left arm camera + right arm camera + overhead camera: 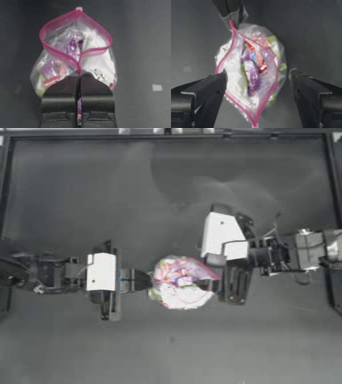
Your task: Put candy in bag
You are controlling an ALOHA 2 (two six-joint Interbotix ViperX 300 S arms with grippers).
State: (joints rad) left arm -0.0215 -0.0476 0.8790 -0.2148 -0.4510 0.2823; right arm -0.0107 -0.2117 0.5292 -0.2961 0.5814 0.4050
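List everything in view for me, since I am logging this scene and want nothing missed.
bag: one, clear plastic with a pink-red seal strip, mouth open, at the table's middle between the two grippers.
candy: one, shiny purple wrapper, inside the open mouth of the bag.
sweets: several, multicoloured with white, seen through the bag's plastic; number cannot be told.
table: one, dark, under everything.
left gripper: one, dark, reaching in from the left, shut on the bag's seal strip.
right gripper: one, dark, reaching in from the right, jaws open on either side of the bag's mouth, gripping nothing.
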